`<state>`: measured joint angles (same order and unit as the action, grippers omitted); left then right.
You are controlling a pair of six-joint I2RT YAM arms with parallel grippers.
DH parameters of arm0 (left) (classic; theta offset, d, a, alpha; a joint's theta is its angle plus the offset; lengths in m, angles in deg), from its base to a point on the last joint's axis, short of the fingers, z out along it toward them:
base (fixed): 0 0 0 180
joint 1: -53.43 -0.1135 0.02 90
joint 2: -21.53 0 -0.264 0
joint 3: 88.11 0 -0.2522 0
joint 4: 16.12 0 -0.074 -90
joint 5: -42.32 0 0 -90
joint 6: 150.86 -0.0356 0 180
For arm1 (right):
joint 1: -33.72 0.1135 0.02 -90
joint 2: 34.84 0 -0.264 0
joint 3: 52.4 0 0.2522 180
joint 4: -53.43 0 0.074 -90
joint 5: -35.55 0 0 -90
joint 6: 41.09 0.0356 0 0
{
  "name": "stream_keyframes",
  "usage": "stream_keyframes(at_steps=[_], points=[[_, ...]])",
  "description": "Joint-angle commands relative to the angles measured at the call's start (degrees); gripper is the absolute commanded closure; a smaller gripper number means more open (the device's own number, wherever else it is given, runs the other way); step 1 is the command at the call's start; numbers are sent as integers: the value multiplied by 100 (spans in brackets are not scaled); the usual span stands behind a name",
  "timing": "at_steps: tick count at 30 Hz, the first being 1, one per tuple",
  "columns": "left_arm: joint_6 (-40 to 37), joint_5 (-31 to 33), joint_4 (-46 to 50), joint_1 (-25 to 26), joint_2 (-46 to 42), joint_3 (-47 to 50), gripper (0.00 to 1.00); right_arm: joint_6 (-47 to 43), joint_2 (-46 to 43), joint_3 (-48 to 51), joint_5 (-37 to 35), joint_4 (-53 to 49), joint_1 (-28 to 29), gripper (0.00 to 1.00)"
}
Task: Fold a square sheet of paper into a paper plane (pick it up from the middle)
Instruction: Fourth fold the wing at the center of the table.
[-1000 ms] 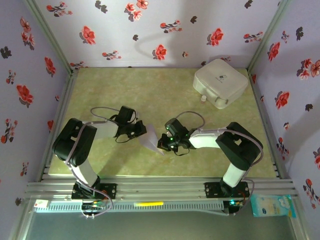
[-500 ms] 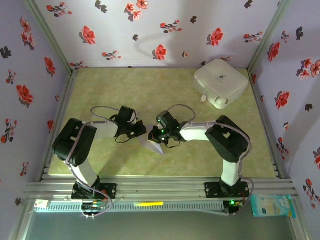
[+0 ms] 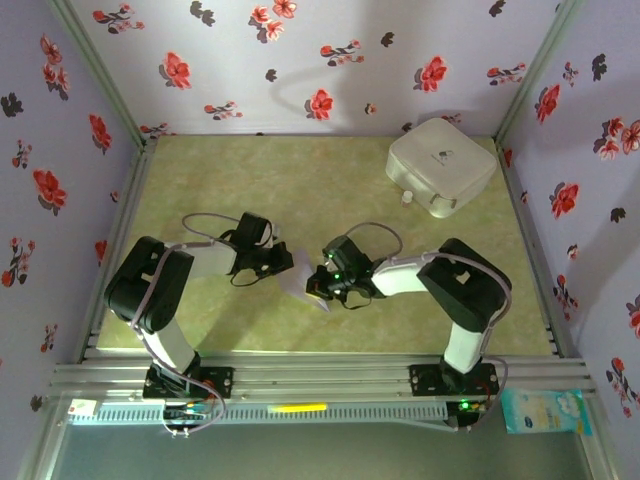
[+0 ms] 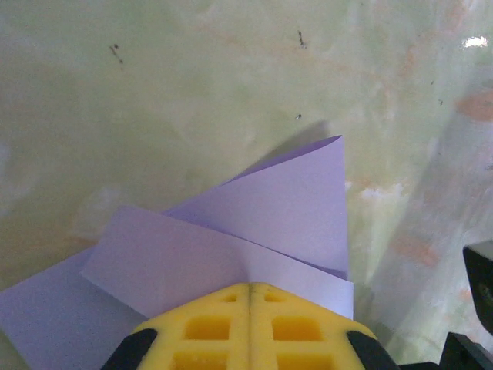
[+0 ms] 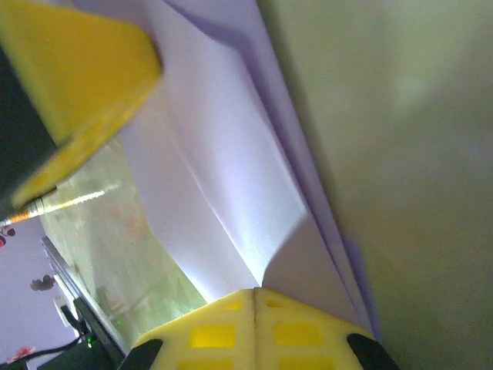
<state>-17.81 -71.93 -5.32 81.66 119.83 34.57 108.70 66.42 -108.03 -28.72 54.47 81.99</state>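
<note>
I'm pressing on the paper plane (image 4: 285, 200) near the front middle of the table (image 3: 300, 180), left gripper (image 4: 250, 291) and right gripper (image 5: 256, 293) both closed, tips on it, judging it light, floppy, best gripped along layered creases.

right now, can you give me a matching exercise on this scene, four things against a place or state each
Things:
1 left gripper
2 right gripper
3 white box
4 paper sheet

Place or state:
a far right corner of the table
b folded, pale lavender
c shut, on the sheet's right side
d shut, on the sheet's left side

Pairs: 1-d, 2-c, 3-a, 4-b
</note>
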Motion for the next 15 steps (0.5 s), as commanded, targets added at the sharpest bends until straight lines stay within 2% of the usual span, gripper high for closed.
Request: stream_keyframes(at_steps=[1,7,11,15], points=[[-166,289,445,-102,159,143,96,59,-284,421,57,-357,56,96],[-131,270,420,-104,145,149,96,77,-804,738,47,-433,51,96],[-86,237,367,-100,112,179,96,-74,-1153,481,-35,-643,51,96],[-76,219,366,-101,117,146,95,-231,-959,105,42,-585,-24,95]])
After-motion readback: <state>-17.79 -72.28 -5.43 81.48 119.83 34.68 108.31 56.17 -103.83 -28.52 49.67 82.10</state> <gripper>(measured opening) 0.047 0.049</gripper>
